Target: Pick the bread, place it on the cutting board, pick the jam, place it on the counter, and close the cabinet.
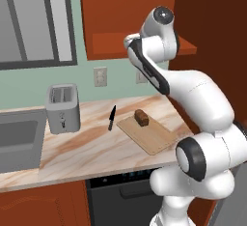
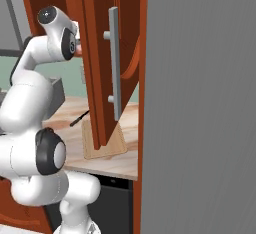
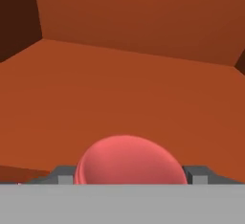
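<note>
The jam (image 3: 128,158), a pink-red rounded jar, sits between my two dark fingertips (image 3: 64,176) in the hand view, and both tips touch its sides. My gripper (image 3: 130,175) is shut on it inside the cabinet (image 1: 111,44), over the reddish shelf floor. The cabinet door (image 2: 100,53) stands open with its long grey handle (image 2: 114,63) facing the right base camera. On the cutting board (image 1: 157,138) lies the dark brown bread (image 1: 141,117), near the board's far left corner. The board rests on the beige veined counter (image 1: 87,148).
A silver toaster (image 1: 62,108) stands on the counter's left part, and a black knife (image 1: 112,118) lies between it and the board. A sink (image 1: 17,140) is at the far left. The open door hangs above the board's right side.
</note>
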